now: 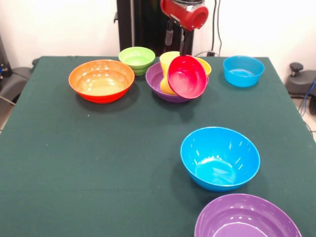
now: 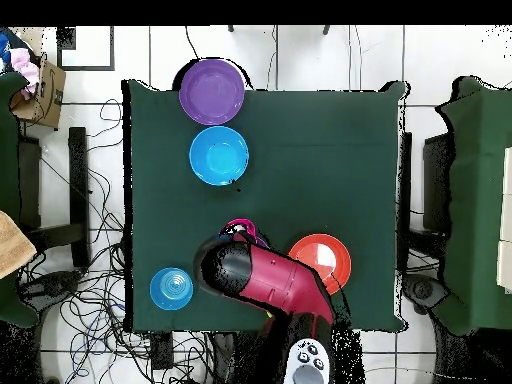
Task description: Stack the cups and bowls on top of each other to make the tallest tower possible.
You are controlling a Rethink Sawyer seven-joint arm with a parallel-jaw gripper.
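Stacking has only just begun on the dark green cloth-covered surface (image 1: 98,163). Toward the far side, a glossy purple plastic bowl (image 1: 157,79) holds a tapered yellow plastic cup (image 1: 167,61) leaning on its side, and a small glossy red plastic bowl (image 1: 186,76) tips steeply on edge against it, its opening facing the camera. A second yellowish rim peeks out behind the red bowl; what it belongs to is unclear. This loose pile is the only start of a tower.

Everything else stands apart and unstacked: a large orange plastic bowl (image 1: 101,80) to the left, a small light green plastic bowl (image 1: 137,59) just behind it, a small blue plastic bowl (image 1: 243,70) to the right, a large blue plastic bowl (image 1: 219,158) nearer the camera, and a second large purple plastic bowl (image 1: 247,217) at the near edge. Most of the work remains.

Above the pile hangs the red and black robot arm (image 2: 265,275). Its end effector (image 1: 181,44) appears only as dark parts descending behind the red bowl, so how far it is open, and whether it touches anything, cannot be told.
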